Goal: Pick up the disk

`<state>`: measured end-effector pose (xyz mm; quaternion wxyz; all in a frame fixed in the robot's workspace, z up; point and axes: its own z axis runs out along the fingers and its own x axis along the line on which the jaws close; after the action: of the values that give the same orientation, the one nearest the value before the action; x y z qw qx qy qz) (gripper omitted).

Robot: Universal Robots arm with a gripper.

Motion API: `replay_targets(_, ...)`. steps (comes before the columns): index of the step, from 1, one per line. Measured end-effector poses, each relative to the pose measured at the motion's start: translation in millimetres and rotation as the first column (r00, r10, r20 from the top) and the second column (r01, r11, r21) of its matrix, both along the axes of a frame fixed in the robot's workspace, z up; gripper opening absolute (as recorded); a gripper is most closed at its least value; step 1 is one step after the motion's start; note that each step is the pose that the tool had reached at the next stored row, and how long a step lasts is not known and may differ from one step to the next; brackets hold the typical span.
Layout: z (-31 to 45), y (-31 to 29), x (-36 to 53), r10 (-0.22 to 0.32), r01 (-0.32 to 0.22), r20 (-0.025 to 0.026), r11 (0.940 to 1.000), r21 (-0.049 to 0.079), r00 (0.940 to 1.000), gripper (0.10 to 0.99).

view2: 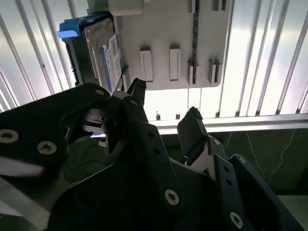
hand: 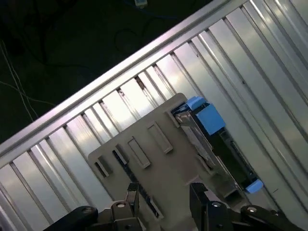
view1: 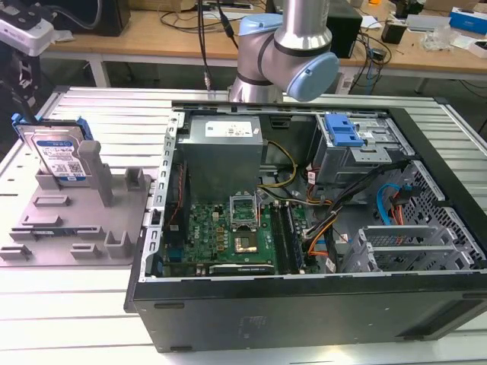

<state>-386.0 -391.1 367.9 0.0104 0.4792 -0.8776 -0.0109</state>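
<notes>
The disk (view1: 58,156) stands on edge in the grey fixture (view1: 72,228), at the exterior view's left, its white-and-blue label facing the camera and its blue frame showing along the top and sides; a tall grey post (view1: 91,167) rises just beside it, toward the exterior view's right; the fixture lies on the slatted metal table (view1: 84,304), next to the open computer case (view1: 304,319) (a green motherboard (view1: 228,236), loose cables and a blue drive bracket (view1: 342,131) sit inside); the arm (view1: 285,46) rises behind the case. In the second wrist view the gripper (view2: 165,101) hangs over the fixture's edge with its two black fingers (view2: 192,127) spread apart and nothing between them; it is apart from both disk and fixture. In both wrist views the disk sits at one end of the fixture, off to the side of the fingertips and well clear of them.
</notes>
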Motion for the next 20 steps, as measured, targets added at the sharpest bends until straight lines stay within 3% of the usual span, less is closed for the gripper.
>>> replay_targets(3,0.0,0.0,0.0,0.065,-0.065,0.0005,0.9979,-0.001,0.9979,0.541)
replay_targets(8,-0.1,0.0,0.0,0.171,-0.171,0.0033,0.9852,-0.001,0.9852,0.541)
replay_targets(10,-0.1,0.1,0.0,0.212,-0.212,0.0049,0.9772,-0.001,0.9772,0.541)
replay_targets(11,-0.2,0.1,0.1,0.242,-0.242,0.0071,0.9703,-0.002,0.9703,0.541)
replay_targets(12,-0.3,0.0,0.0,0.282,-0.282,0.0119,0.9595,-0.003,0.9594,0.541)
replay_targets(14,-0.4,0.0,0.0,0.311,-0.311,0.0151,0.9504,-0.004,0.9503,0.541)
replay_targets(15,-0.5,0.0,0.0,0.336,-0.336,0.0174,0.9419,-0.005,0.9418,0.541)
replay_targets(16,-0.6,0.0,0.0,0.349,-0.349,0.0183,0.9372,-0.006,0.9370,0.541)
replay_targets(17,-0.5,0.2,-0.1,0.358,-0.358,0.0173,0.9338,-0.009,0.9336,0.541)
replay_targets(20,-0.5,0.1,0.0,0.363,-0.363,0.0166,0.9316,-0.010,0.9315,0.541)
